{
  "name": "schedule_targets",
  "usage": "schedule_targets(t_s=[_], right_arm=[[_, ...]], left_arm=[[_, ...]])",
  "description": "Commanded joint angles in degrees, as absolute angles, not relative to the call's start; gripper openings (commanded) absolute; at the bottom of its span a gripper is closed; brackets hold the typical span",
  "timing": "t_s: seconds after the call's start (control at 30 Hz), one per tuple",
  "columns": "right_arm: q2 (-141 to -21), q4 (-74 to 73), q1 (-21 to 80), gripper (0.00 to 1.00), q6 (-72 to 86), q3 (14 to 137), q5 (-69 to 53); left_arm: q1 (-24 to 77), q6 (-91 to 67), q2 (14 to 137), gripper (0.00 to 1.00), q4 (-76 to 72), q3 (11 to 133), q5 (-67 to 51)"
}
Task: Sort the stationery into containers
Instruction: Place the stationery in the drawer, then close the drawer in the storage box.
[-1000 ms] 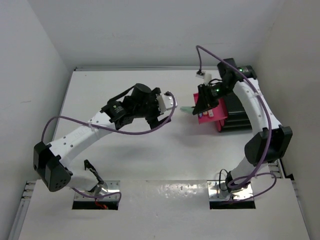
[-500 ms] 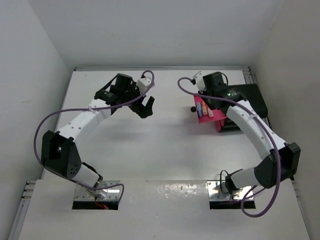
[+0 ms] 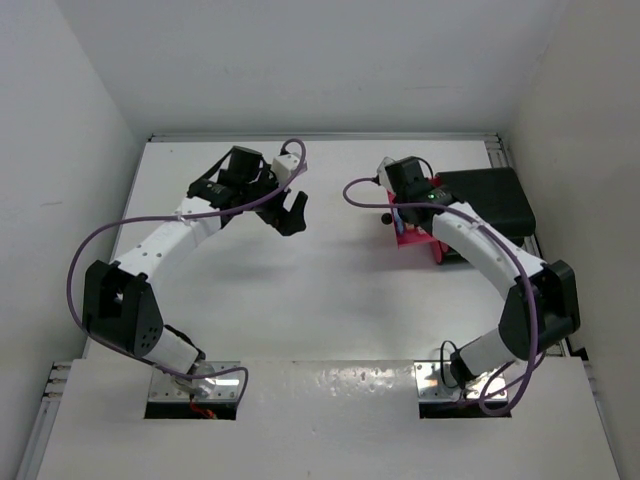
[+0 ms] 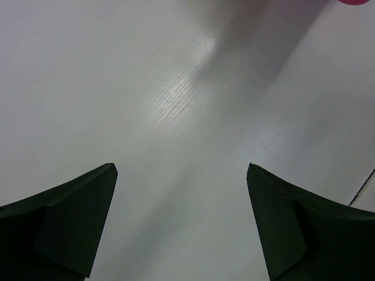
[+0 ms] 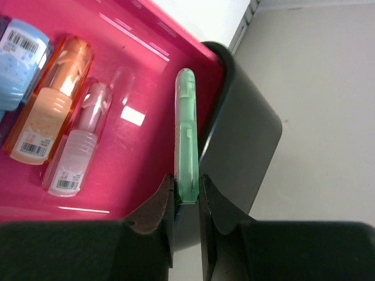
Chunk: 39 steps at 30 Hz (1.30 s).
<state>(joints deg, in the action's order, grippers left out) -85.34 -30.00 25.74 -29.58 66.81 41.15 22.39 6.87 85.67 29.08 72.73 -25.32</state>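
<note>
My right gripper is shut on a mint-green piece of stationery, which points out over the right end of an open magenta drawer. A blue piece, an orange piece and a pink piece lie side by side in that drawer. From above, the right gripper hangs over the drawer, which is pulled out of the black box. My left gripper stands open over bare table, its fingers wide apart with nothing between them.
The black box's rounded corner sits right beside the held piece. The drawer's round black knob points toward the table middle. Purple cables loop off both arms. White walls close the table at the back and sides.
The left arm has swung from the table's middle toward the back left and now holds still. The right wrist has shifted left over the drawer, still shut on the mint piece.
</note>
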Motion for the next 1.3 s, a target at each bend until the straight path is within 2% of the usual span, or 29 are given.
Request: schedule_targets(t_s=[0.0,0.07,0.17,0.27,0.3,0.33,0.6,0.8,0.93,0.97,1.27], right_arm=[[-87.5,-34.4,25.7,0.12,-28.6,70.9,42.5],[-88.3,-38.0,25.5,0.13,-27.8,72.5,41.3],[-89.7,-40.8,25.1,0.21,-26.8,73.2,40.7],[-90.8,-42.5,25.0,0.37,-26.3,74.2,40.4],[-91.0,-43.6,25.0,0.48,-26.2,74.6,40.2],[-91.4,-44.0,25.0,0.51,-26.0,75.3,40.0],[-91.2,-47.4,25.3,0.53,-24.4,80.6,35.5],[-91.1,-53.3,25.0,0.43,-17.7,93.3,24.9],[-90.4,-53.2,22.2,0.14,-15.6,96.9,25.2],[-89.7,-51.8,21.5,0.00,-15.6,96.3,26.4],[-89.6,-48.5,10.5,0.00,-17.3,89.7,29.2]], left_arm=[[21.6,6.9,85.2,1.00,27.9,73.3,-25.9],[21.4,6.8,85.5,1.00,27.9,73.3,-25.8],[21.1,6.6,85.8,1.00,27.9,73.4,-25.8],[20.7,6.6,85.8,1.00,28.0,73.6,-25.8],[20.8,6.8,85.8,1.00,28.0,73.5,-25.8],[20.7,6.7,85.8,1.00,27.9,73.5,-25.9],[20.7,6.8,85.7,1.00,27.2,73.1,-29.1],[20.3,-2.3,86.8,1.00,16.9,68.6,-41.6],[23.3,-8.3,89.0,1.00,8.4,66.8,-41.2],[24.1,-9.6,89.6,1.00,6.1,66.9,-40.4],[32.9,-15.5,99.1,1.00,3.4,72.9,-26.2]])
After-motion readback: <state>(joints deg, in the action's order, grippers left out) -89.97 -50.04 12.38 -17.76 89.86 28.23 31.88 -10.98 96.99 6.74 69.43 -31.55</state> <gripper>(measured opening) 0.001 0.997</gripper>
